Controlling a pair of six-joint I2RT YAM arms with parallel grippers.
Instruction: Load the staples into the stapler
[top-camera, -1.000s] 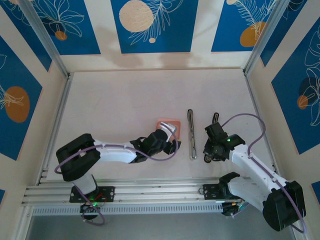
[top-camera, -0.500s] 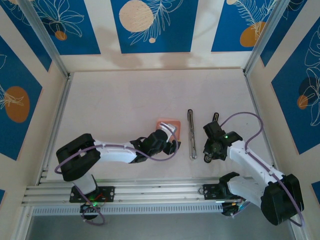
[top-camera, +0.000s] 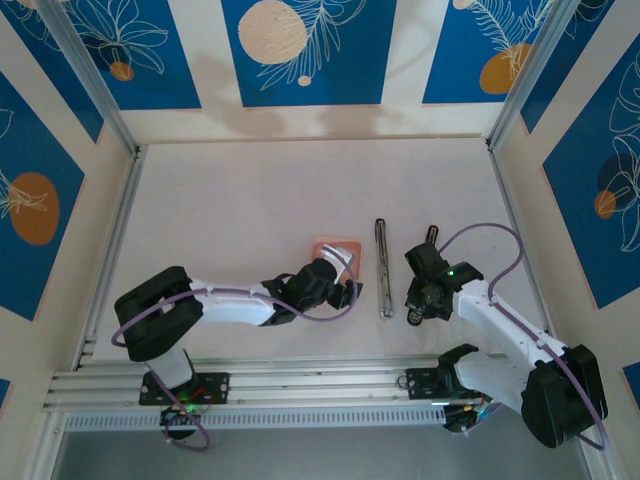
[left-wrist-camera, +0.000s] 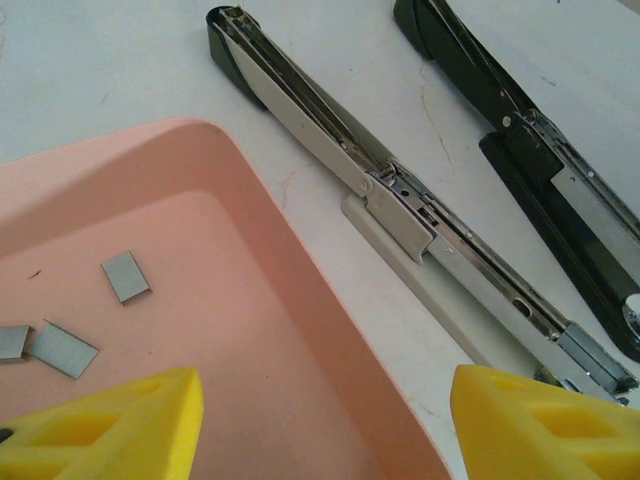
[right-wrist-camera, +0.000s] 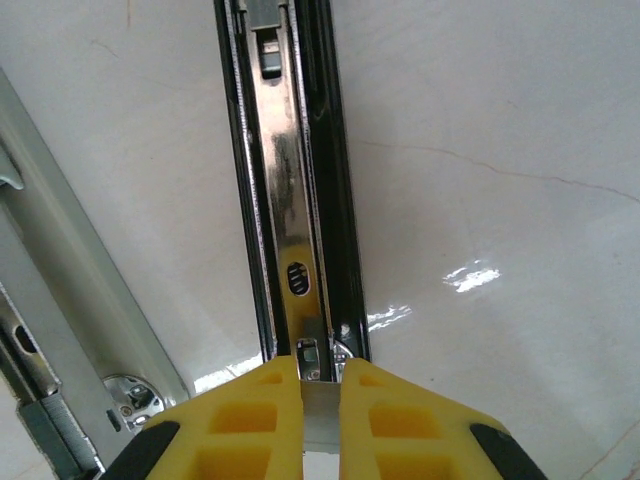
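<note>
My right gripper (right-wrist-camera: 320, 395) is shut on a small grey strip of staples (right-wrist-camera: 320, 418), pinched between its yellow fingers. Just below them lies the black stapler (right-wrist-camera: 292, 190), its shiny magazine channel open and running away from me. In the top view this gripper (top-camera: 417, 308) sits over the near end of the black stapler (top-camera: 428, 252). My left gripper (left-wrist-camera: 320, 440) is open above the pink tray (left-wrist-camera: 250, 210), with nothing between its fingertips (left-wrist-camera: 110, 425). Three loose staples strips (left-wrist-camera: 125, 277) lie on the tray's floor.
A white and silver stapler (left-wrist-camera: 400, 210) lies open on the table between the tray and the black stapler (left-wrist-camera: 530, 160). In the top view it (top-camera: 383, 268) runs front to back. An aluminium rail (top-camera: 300, 385) crosses the near edge.
My right gripper has stayed almost still over the black stapler's near end. The left arm has barely moved.
</note>
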